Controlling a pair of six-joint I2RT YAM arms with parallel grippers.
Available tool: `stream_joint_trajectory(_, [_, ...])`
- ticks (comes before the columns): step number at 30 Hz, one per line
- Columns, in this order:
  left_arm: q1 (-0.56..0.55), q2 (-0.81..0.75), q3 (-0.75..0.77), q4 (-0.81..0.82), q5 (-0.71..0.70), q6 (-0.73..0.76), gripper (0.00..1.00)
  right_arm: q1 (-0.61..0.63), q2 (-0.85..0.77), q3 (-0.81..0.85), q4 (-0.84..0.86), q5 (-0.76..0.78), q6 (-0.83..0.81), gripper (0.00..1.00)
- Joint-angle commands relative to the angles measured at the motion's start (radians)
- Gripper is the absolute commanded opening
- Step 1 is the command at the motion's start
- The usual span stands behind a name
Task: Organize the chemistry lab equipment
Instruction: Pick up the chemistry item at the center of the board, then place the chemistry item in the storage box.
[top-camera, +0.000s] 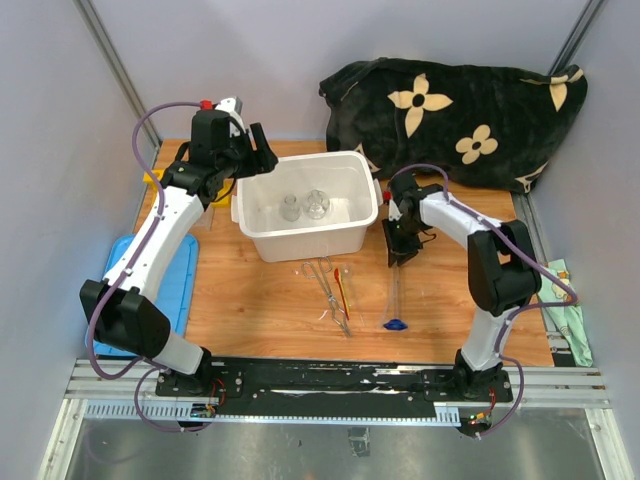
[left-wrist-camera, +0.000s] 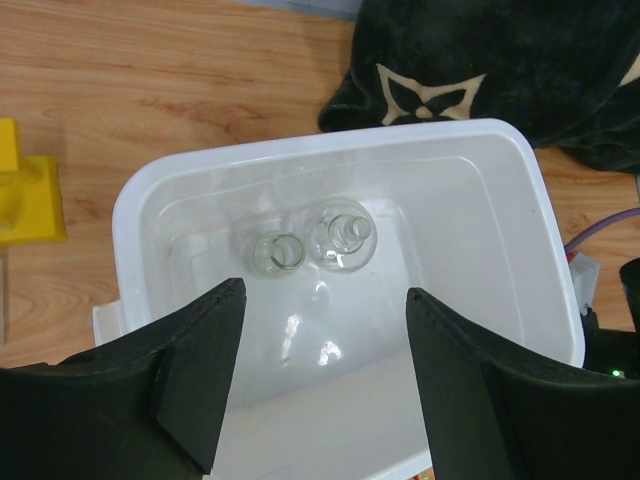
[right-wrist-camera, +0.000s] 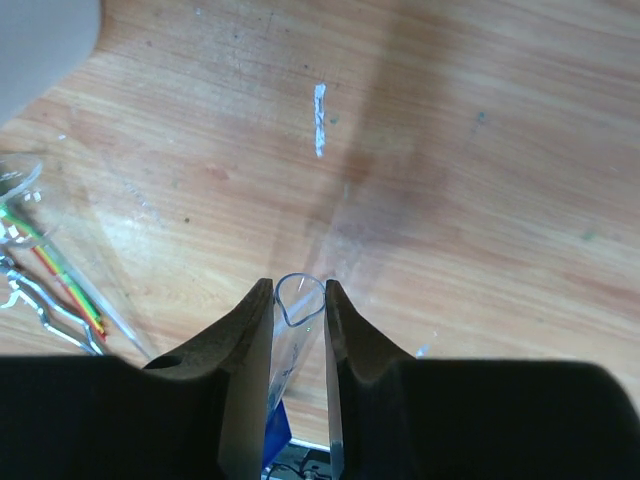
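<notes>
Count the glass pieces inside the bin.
2: a beaker near the middle of the bin, and a flask right beside it. The top view shows no more inside.

No readable text, labels or numbers

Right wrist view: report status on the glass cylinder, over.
Right gripper pinching glass cylinder at its open end, cylinder tilted, that end raised off table. Left gripper open, over white bin. Tweezers alongside, apart.
</notes>
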Motion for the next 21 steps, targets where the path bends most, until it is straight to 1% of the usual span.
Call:
stream_joint_trajectory(1, [0.003, -0.018, -0.002, 0.044, 0.013, 0.003, 0.7, -0.001, -0.127, 0.079, -0.098, 0.078, 0.016, 0.18])
stream_joint_trajectory(8, [0.003, 0.002, 0.012, 0.051, 0.038, -0.008, 0.7, -0.001, -0.267, 0.152, -0.17, 0.2, 0.024, 0.17])
stream_joint_trajectory(11, [0.003, 0.01, 0.019, 0.054, 0.049, -0.014, 0.7, -0.001, -0.316, 0.148, -0.18, 0.252, 0.024, 0.16])
stream_joint_trajectory(16, [0.003, 0.025, 0.031, 0.055, 0.063, -0.018, 0.7, -0.001, -0.362, 0.131, -0.18, 0.277, 0.032, 0.16])
stream_joint_trajectory(21, [0.003, 0.028, 0.028, 0.058, 0.068, -0.023, 0.7, 0.002, -0.419, 0.115, -0.161, 0.342, 0.042, 0.15])
